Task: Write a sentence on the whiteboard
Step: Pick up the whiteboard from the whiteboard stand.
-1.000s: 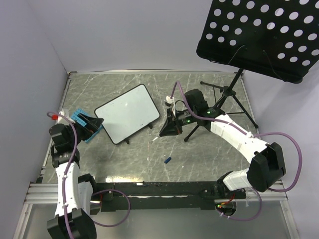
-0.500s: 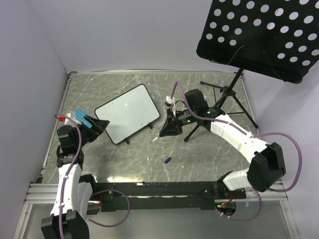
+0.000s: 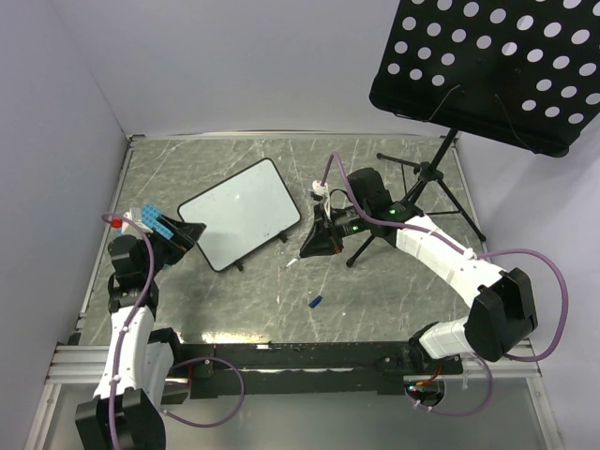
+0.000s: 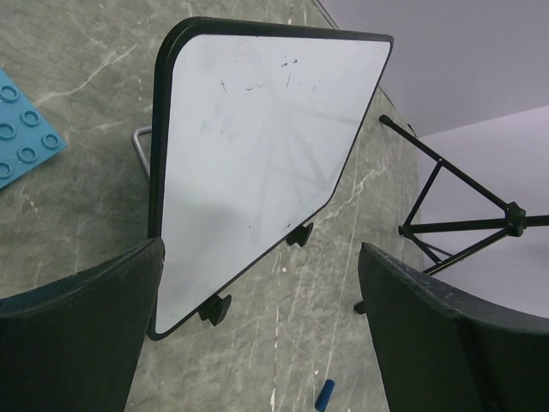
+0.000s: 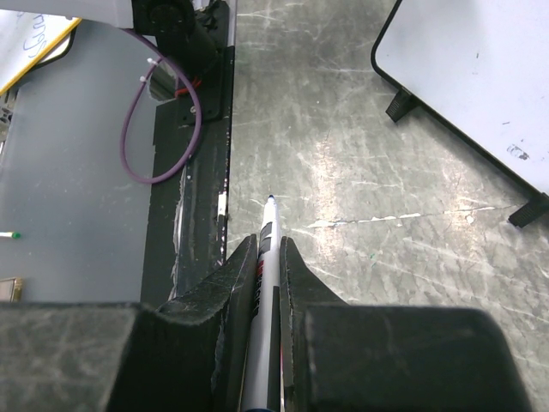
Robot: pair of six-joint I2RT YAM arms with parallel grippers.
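The whiteboard [image 3: 242, 214] lies at an angle left of the table's middle, white with a thin black frame and small feet. No sentence shows on its surface [image 4: 257, 146], only a few faint dark marks. My right gripper [image 3: 314, 246] hangs just right of the board, shut on a white marker [image 5: 270, 225]. The marker's uncapped tip points down at the bare table. My left gripper [image 3: 187, 232] is open at the board's near left corner, with nothing between its fingers [image 4: 262, 251]. The board's edge [image 5: 480, 77] shows at the upper right of the right wrist view.
A blue marker cap [image 3: 317, 302] lies on the table in front of the board [image 4: 325, 395]. A blue studded plate [image 3: 155, 225] sits beside the left gripper. The black music-stand tray [image 3: 487, 66] overhangs the back right, its tripod [image 3: 427, 187] behind the right arm.
The left arm has swung slightly right and forward, bringing its gripper closer to the board's corner. The right arm and marker have not moved.
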